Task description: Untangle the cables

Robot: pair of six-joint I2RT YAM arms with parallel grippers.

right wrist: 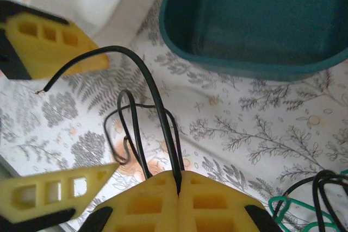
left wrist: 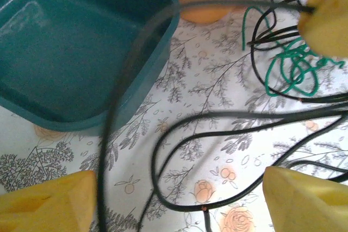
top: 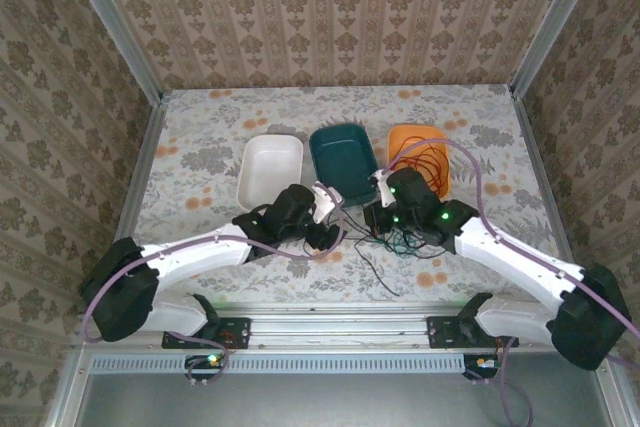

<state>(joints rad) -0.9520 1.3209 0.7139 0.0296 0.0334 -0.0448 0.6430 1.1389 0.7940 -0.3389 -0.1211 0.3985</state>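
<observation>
Cables (top: 395, 237): the black cable (right wrist: 154, 88) and green cable (left wrist: 288, 69) are heaped on the surface (top: 200, 157) just in front of the teal tray (top: 330, 135). The red cable (top: 428, 165) is coiled in the orange tray (top: 400, 132), just right of the teal tray.
Left claw (left wrist: 179, 188): my fingers are apart and grip nothing. They hover well above the table in front of the teal tray's near rim, with a black loop on the surface between them.
Black cable: it arches from my right claw leftward to a bare free end beside one left finger. Its long axis runs side to side along the teal tray's front.
Right claw (right wrist: 178, 180): pressed together on the black cable, in front of the teal tray's right corner, tips facing my left claw.
Green cable: a knotted scribble right of the black loops and crossed by black strands. It lies nearer my right claw.
Next move: as I judge it, my left claw is the nearer one to the free end and the loop. Drawing the black cable leftward along its own line, away from the green, looks like the way to part them.
</observation>
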